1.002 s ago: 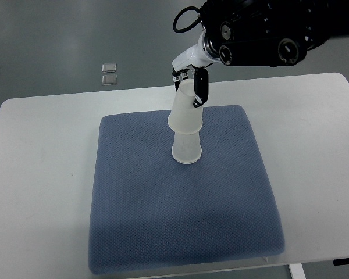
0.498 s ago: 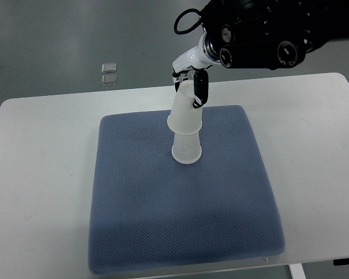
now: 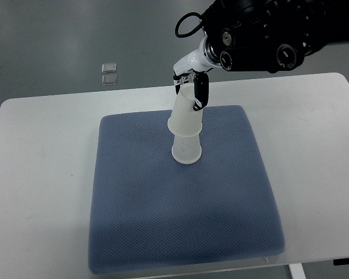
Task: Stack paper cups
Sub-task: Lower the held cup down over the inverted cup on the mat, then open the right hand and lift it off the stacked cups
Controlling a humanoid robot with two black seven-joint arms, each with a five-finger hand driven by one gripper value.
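The right hand (image 3: 189, 81) reaches in from the upper right, its bulky black arm (image 3: 262, 35) hanging over the far edge of the white table (image 3: 41, 157). Its fingers (image 3: 201, 93) are closed around the top of an upside-down white paper cup (image 3: 185, 113), one dark fingertip pressed on the cup's right side. That upper cup leans a touch to the left, and it sits over a second inverted paper cup (image 3: 187, 150), whose wide rim rests flat on the blue padded mat (image 3: 180, 215). The two cups form a small tower near the mat's far middle. The mat covers the centre of the table. Past the table's far edge, on the grey floor, lie two small clear squares (image 3: 109, 73), one just behind the other.
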